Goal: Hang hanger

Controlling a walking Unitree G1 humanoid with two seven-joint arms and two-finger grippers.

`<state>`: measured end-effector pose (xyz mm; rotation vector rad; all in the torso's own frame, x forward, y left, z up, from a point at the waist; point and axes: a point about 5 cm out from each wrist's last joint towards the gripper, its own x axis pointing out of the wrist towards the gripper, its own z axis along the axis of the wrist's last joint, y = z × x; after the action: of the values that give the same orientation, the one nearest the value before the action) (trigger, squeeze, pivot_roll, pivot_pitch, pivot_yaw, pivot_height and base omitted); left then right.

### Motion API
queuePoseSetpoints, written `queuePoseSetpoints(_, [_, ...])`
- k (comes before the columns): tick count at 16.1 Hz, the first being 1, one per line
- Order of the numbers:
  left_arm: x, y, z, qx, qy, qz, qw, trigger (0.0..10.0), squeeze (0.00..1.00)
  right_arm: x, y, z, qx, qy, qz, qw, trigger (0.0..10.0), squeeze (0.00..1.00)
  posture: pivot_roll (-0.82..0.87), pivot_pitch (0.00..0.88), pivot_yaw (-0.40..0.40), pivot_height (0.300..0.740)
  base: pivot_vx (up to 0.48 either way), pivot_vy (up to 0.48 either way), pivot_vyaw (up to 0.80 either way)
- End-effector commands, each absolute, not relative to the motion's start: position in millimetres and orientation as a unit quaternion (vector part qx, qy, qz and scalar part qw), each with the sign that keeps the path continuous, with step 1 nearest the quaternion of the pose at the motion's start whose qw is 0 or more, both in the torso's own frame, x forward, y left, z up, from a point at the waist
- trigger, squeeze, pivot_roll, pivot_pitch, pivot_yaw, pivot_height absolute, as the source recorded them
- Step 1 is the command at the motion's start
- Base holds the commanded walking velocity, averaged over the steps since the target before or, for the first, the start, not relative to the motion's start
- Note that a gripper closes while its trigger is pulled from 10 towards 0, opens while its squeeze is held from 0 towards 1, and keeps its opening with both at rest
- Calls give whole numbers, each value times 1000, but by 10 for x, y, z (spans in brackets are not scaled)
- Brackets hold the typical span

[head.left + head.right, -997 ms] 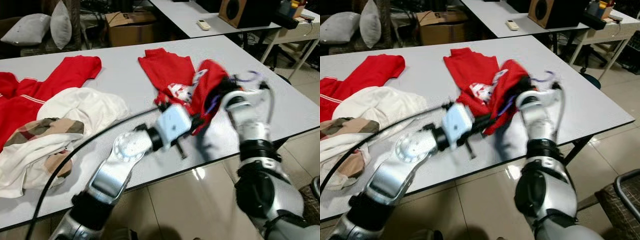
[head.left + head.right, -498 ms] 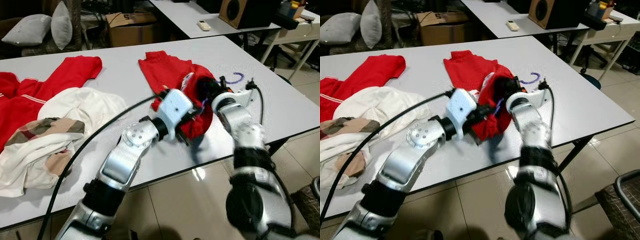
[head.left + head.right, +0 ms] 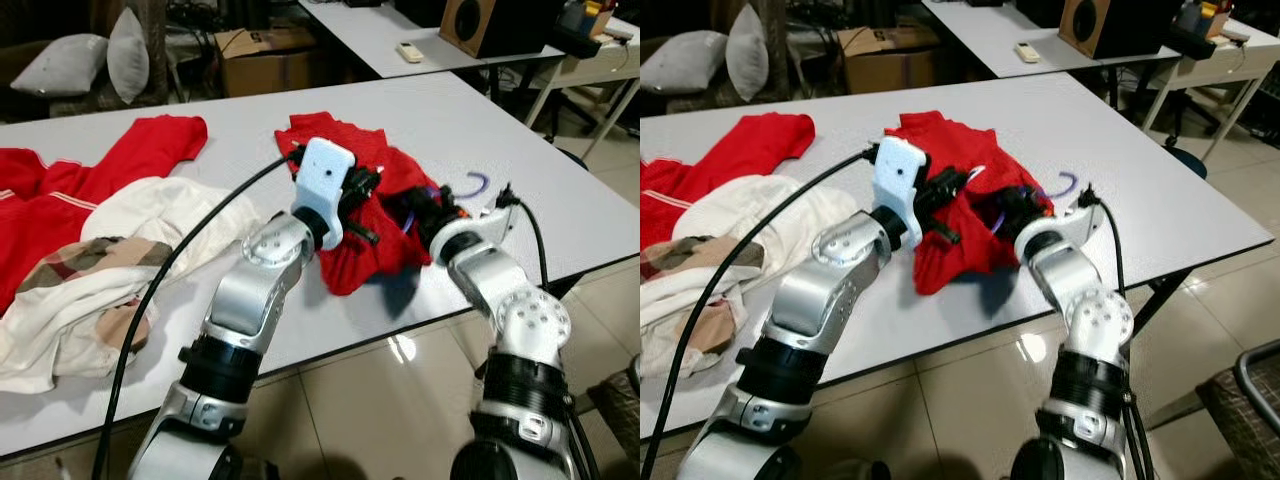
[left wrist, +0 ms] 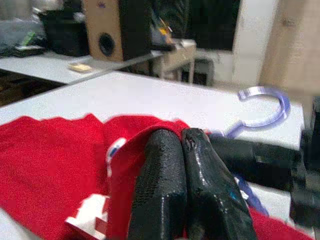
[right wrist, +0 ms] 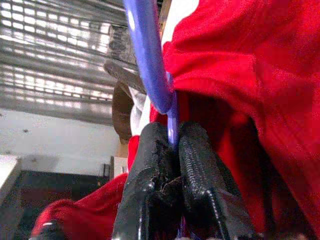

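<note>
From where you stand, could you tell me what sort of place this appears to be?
Probably a workroom or office set up for laundry practice: long white tables, a wooden speaker on the far one, and a cardboard box and grey cushions behind.

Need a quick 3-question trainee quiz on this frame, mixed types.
1. True or false: the right gripper is shut on the purple hanger.
2. The left gripper grips: A) red shirt B) white garment C) pillow
3. Fill in: the hanger's hook lies over the ___.

Key: 1 true; 2 A; 3 table.
</note>
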<state>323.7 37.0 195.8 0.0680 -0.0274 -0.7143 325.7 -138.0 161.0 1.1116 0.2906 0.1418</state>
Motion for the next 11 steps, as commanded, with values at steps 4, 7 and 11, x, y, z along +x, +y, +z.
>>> queuePoseSetpoints(4, [3127,383,1721,57,44,-399,914,10000,1000,3122,-1433,1631,492,142,67,856,10000,0,-65,0,21,740,0,0,0])
queuePoseSetpoints(7, [3053,491,1740,30,52,-410,910,10000,1000,3033,-1464,1572,467,149,63,869,10000,0,-43,0,10,740,0,0,0])
queuePoseSetpoints(11, [3056,780,1730,19,53,-379,924,10000,1000,2937,-1464,1508,444,176,72,875,10000,0,-53,0,14,740,0,0,0])
